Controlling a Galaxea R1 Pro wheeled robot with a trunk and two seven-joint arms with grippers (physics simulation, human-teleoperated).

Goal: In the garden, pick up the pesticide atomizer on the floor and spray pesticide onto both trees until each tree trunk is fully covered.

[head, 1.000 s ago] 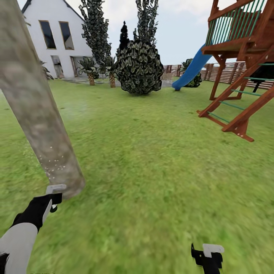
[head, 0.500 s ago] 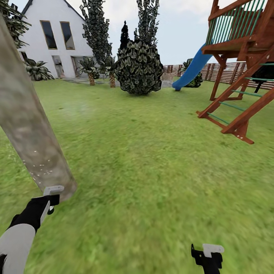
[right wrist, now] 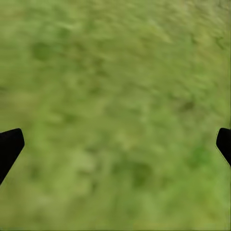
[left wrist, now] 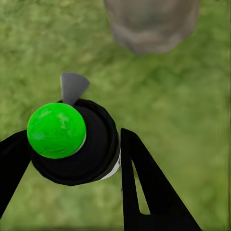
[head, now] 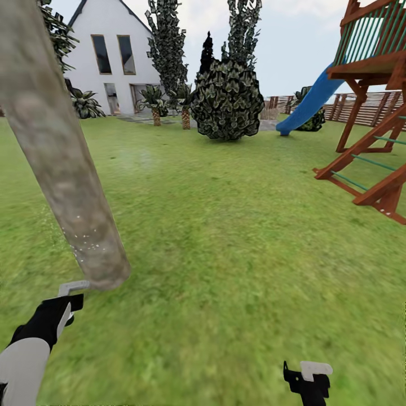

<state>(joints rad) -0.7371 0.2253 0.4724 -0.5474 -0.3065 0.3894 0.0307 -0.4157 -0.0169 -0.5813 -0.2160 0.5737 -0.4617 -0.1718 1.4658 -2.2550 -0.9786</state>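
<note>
One small black pesticide atomizer (left wrist: 79, 149) with a green cap sits clamped in the left gripper (left wrist: 72, 159), just short of the mottled grey-tan tree trunk (head: 67, 169). Looks light, rigid, maybe slick, so grip the body. Right gripper (right wrist: 115, 144) hangs spread wide over grass

Garden count, by kind

One tree trunk (head: 62, 152), one white house (head: 115, 62), one round bush (head: 227, 100), one blue slide (head: 307, 107), one wooden climbing frame (head: 375, 113), two grippers: left gripper (head: 67, 301), right gripper (head: 309, 379)
</note>
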